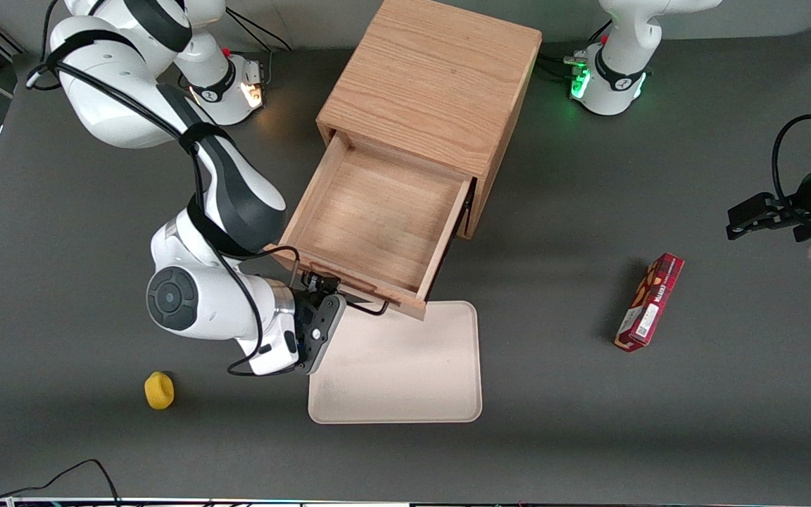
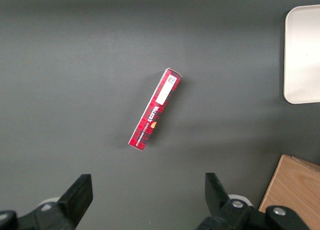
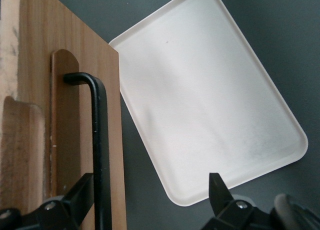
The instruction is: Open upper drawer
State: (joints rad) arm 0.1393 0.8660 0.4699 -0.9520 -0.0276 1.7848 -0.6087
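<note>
**Drawer drawn out, pincer spread at the handle**

Oak box and steel bar: the upper drawer [image 1: 377,222] sits at frame centre of the front view, slid well out of the cabinet [image 1: 434,77] with its bare floor showing. Its travel runs diagonally from the cabinet toward the lower left of the frame, its front panel overhanging the cream tray's [image 1: 405,380] top edge. It should handle as stiff, fairly heavy wood on runners, moving only along that line. The black handle [image 3: 97,140] is the place to hold: rigid, slim, smooth, so likely slippery; its long axis runs along the front panel, across the travel. The pincer [image 1: 317,292] is at the handle's end, spread wide; in the wrist view one finger [image 3: 75,200] lies beside the bar, and nothing is clamped.
</note>
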